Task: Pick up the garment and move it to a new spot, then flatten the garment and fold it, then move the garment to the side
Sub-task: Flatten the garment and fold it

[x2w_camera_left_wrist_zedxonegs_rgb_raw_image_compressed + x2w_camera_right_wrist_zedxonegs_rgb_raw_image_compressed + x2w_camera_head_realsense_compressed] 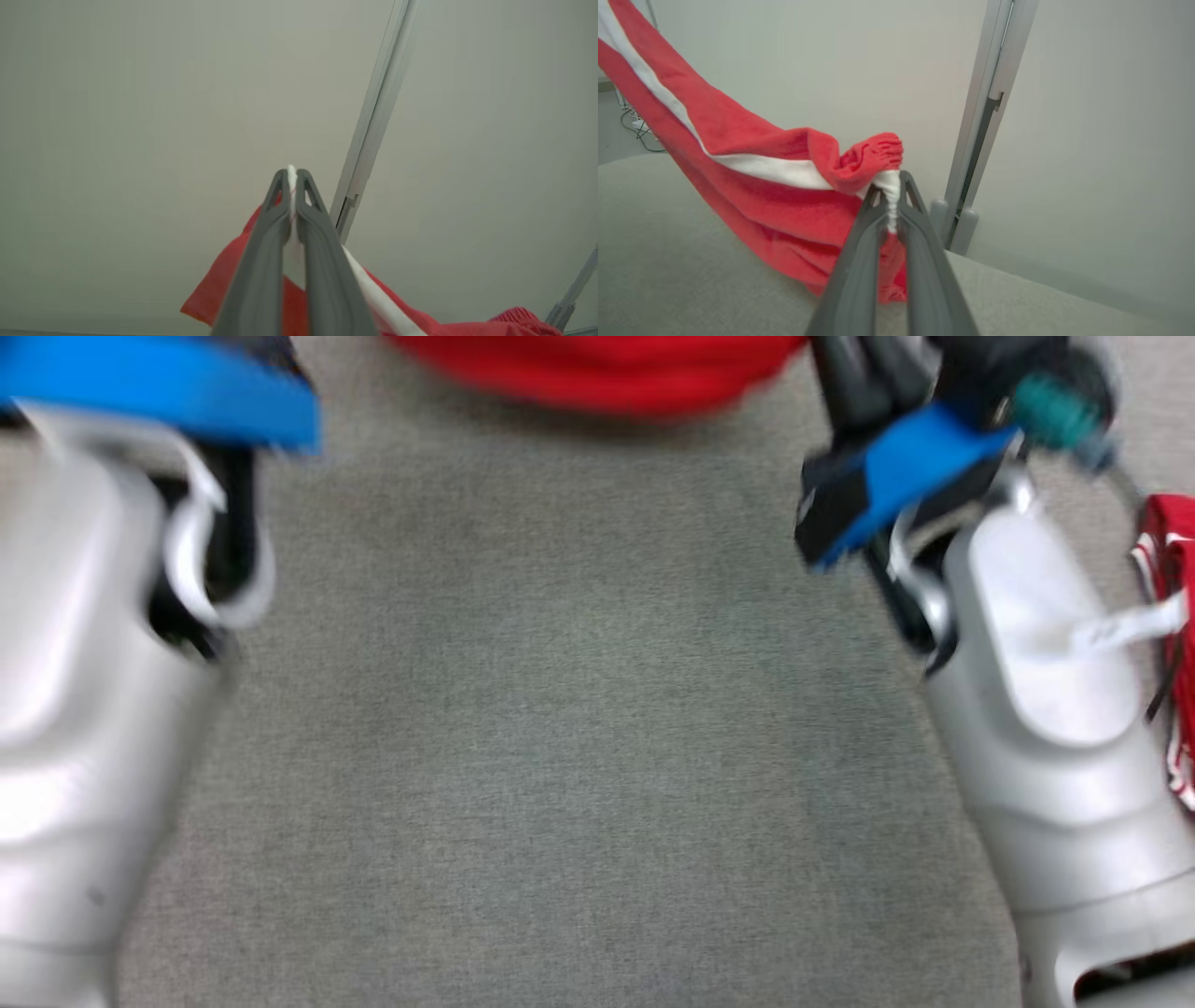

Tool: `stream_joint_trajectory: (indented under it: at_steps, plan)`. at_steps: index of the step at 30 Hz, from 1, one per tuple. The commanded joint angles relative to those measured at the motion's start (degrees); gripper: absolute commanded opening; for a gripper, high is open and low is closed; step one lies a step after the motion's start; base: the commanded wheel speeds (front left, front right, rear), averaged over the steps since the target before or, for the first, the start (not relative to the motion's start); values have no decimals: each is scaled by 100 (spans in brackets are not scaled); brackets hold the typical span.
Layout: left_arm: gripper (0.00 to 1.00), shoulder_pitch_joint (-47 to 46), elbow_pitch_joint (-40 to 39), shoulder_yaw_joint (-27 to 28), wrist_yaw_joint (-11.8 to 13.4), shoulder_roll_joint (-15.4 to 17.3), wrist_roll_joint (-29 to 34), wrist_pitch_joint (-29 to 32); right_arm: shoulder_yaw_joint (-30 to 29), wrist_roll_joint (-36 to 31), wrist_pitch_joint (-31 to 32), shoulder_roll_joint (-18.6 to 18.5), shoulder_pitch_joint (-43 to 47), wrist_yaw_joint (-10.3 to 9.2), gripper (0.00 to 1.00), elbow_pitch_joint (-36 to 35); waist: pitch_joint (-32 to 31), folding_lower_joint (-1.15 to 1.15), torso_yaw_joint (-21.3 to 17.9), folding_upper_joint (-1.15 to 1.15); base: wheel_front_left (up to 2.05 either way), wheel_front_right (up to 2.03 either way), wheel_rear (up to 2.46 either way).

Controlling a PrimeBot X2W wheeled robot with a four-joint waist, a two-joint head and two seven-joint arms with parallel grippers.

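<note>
The garment [607, 373] is red with a white stripe and hangs stretched between my two grippers, above the far part of the grey table [560, 709]. In the left wrist view my left gripper [292, 175] is shut on a white-and-red edge of the garment [219, 280], whose cloth drops away below the fingers. In the right wrist view my right gripper [891, 186] is shut on a bunched white band of the garment [752, 196]. From there the cloth sags to the left over the table [668, 261]. My pale forearms rise at both sides of the head view, which is blurred.
Another red-and-white cloth item [1172, 616] lies at the right edge behind my right forearm. A grey metal post [990, 93] stands against the pale wall past the table's end, and the same kind of post [373, 116] shows ahead of my left gripper. Cables [635, 126] lie on the floor.
</note>
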Motion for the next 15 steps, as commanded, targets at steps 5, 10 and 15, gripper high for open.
stream_joint_trajectory:
  at_steps: [5,10,15]
  plan:
    - [0,1262,-383,601,-149,-395,330,-47,121,124,-681,53,750,1,0,480,129,-1,119,0,0,0,0]
    - [0,2423,-993,1385,-328,-790,884,-50,110,247,-997,60,1426,1,0,271,-5,-1,129,0,0,0,0]
    - [0,3476,-1539,1974,-582,-1291,1371,-51,50,355,-1089,25,2227,1,0,-366,-331,-1,183,0,0,0,0]
